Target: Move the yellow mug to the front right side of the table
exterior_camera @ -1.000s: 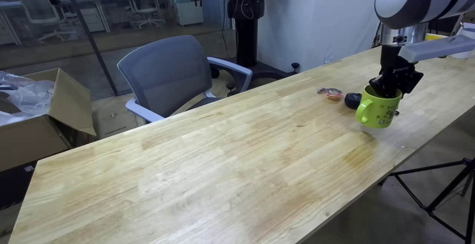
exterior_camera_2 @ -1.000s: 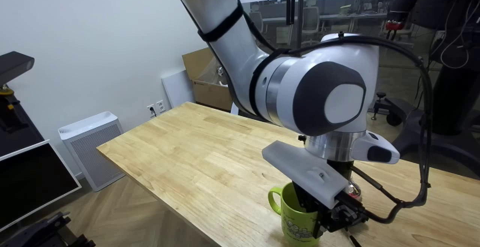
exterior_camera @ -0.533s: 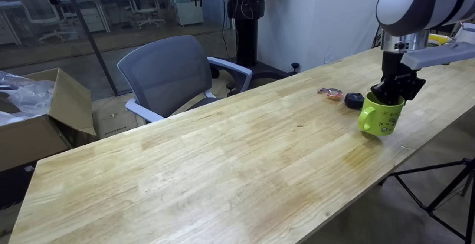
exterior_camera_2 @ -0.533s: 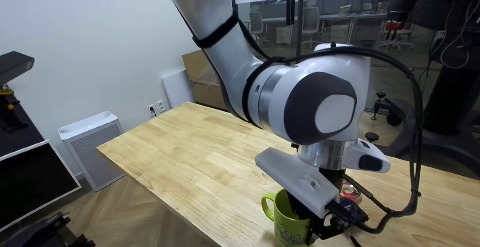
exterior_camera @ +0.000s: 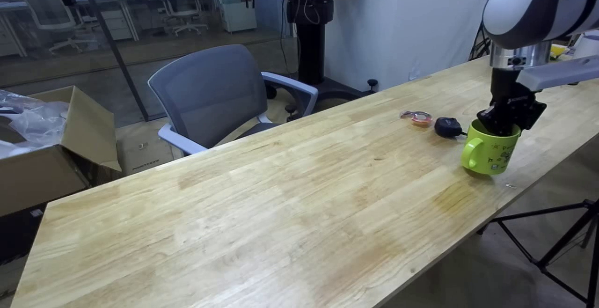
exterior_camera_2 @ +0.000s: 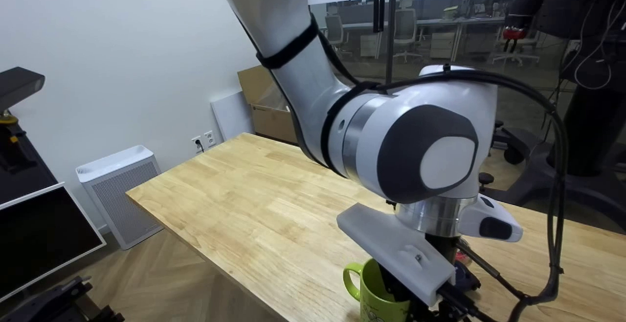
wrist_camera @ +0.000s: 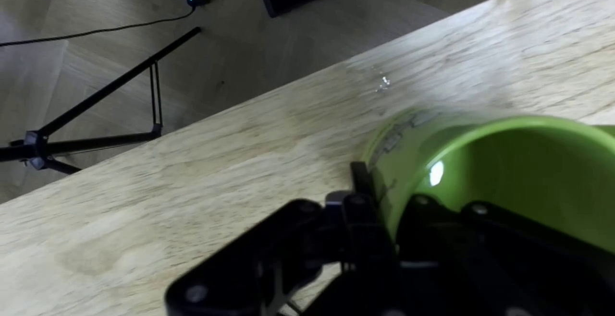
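The yellow mug, lime green with a dark print, is near the long edge of the wood table. It shows in both exterior views, its bottom cut off by the frame in one. It tilts slightly. A shadow lies close under its base; I cannot tell whether it touches the table. My gripper is shut on the mug's wall, one finger inside and one outside. In the wrist view the gripper pinches the rim of the mug. The handle points away from the gripper.
A dark rounded object and a reddish tape roll lie beside the mug. A tiny clear scrap lies near the table edge. A grey chair stands at the opposite long edge. Tripod legs stand on the floor below.
The arm has lowered the mug closer to the table and shifted it toward the robot's end. The dark object and tape have stayed put. The gripper has kept its hold.
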You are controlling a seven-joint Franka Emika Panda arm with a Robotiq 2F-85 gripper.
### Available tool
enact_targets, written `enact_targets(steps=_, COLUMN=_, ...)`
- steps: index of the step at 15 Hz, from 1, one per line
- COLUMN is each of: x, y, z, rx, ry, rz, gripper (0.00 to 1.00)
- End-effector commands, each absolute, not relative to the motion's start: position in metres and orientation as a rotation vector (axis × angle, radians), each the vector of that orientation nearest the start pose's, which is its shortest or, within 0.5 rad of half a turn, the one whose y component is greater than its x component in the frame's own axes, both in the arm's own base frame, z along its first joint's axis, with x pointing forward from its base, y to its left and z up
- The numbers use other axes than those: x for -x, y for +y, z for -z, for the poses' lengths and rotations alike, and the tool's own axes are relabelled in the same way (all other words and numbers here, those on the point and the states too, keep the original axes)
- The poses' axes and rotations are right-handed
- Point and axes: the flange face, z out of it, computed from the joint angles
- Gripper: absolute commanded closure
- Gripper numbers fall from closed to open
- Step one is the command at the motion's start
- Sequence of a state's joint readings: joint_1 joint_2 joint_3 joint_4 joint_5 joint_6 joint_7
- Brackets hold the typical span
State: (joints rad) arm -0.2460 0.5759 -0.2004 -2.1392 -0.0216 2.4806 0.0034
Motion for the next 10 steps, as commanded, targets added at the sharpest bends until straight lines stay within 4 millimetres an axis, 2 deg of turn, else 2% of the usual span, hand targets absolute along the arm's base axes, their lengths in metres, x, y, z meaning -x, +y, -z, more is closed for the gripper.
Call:
enact_targets(steps=1, x=-0.477, y=-0.254, z=-0.125, rx=3.12, ry=0.661, rz=-0.377, gripper=0.98)
enact_targets(steps=6, x=-0.473, y=-0.276, z=-0.122, rx=3.152, ry=0.677, rz=-0.313, gripper=0.98)
enact_targets(steps=10, x=-0.474, y=-0.283, z=-0.12, rx=3.17, ry=0.673, rz=-0.254, gripper=0.98)
